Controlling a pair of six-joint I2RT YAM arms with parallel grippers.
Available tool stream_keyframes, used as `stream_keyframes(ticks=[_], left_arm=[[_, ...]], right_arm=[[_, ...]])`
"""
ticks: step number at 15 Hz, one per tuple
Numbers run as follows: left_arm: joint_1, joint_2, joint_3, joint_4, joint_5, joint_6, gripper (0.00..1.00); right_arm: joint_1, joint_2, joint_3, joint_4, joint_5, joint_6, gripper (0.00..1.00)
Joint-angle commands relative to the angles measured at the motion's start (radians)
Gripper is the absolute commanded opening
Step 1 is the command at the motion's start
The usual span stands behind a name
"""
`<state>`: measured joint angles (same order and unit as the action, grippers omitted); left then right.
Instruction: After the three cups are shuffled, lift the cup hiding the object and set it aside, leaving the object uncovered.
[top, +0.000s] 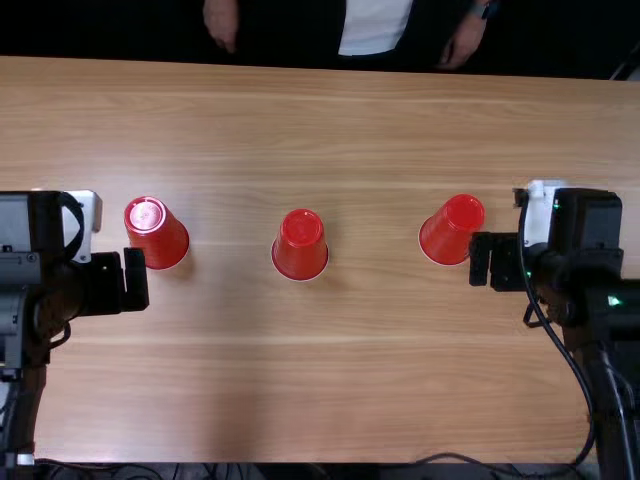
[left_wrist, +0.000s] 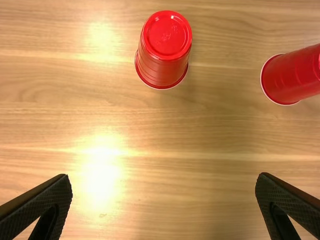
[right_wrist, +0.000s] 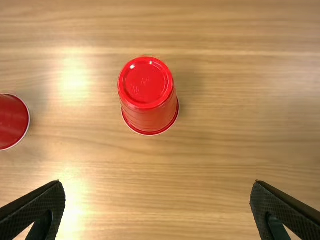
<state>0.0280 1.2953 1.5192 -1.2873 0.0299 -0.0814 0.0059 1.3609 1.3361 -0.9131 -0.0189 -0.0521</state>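
Gaping wide and empty, our left tool (top: 137, 278) sits just beside the left cup (top: 155, 232), our right tool (top: 482, 260) beside the right cup (top: 452, 230).

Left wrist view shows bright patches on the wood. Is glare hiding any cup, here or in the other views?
Left wrist view: two glare patches on the table, both clear of the left cup. Right wrist view: a glare patch beside the right cup, not on it. Top view: even light, but glare on top of the left cup, not hiding it.
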Motion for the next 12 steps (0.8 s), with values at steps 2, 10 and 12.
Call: stream_keyframes(ticks=[2,10,12], left_arm=[[0.001,0.01,0.041,0.001,-0.004,0.004,1.0],[-0.005,0.036,0.039,0.006,-0.002,0.004,1.0],[-0.005,0.036,0.036,0.01,-0.002,0.004,1.0]], right_arm=[[0.002,0.095,0.071,0.049,-0.016,0.006,1.0],[0.005,0.333,0.129,0.126,-0.018,0.006,1.0],[0.006,0.374,0.129,0.163,-0.02,0.008,1.0]])
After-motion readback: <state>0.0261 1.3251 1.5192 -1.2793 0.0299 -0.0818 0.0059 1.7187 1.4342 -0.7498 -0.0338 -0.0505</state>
